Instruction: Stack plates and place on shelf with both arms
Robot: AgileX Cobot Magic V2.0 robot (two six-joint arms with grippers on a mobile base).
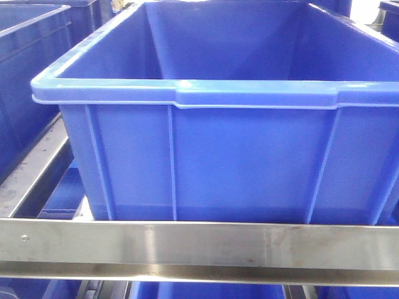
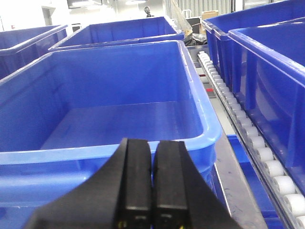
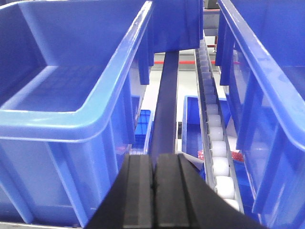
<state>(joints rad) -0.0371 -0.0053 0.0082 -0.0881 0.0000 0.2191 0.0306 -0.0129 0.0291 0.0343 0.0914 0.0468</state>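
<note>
Blue plastic fills every view. From the front camera I see one large crate (image 1: 218,118) standing just behind the shelf (image 1: 199,246), whose brushed steel front rail runs flat across the bottom of the picture. More blue crates sit to either side at the frame edges.

Left hand (image 2: 152,191): its two black fingers (image 2: 136,181) are pressed together, nothing between them. Directly ahead of it is the near rim of an open crate (image 2: 109,119), whose interior looks bare. Beyond that crate, further crates stand in a row. To the right of the hand a track of white rollers (image 2: 248,129) runs away from it, with another crate wall past the track.

Right hand (image 3: 153,191): fingers likewise together, holding nothing. Ahead and to its left is a crate corner (image 3: 71,95). Straight ahead a dark steel rail (image 3: 167,95) runs away from the hand, and just to the right of that rail lies a roller track (image 3: 212,124), then a further crate wall.

Plates: not visible in any of the three views; I cannot tell where they are.
</note>
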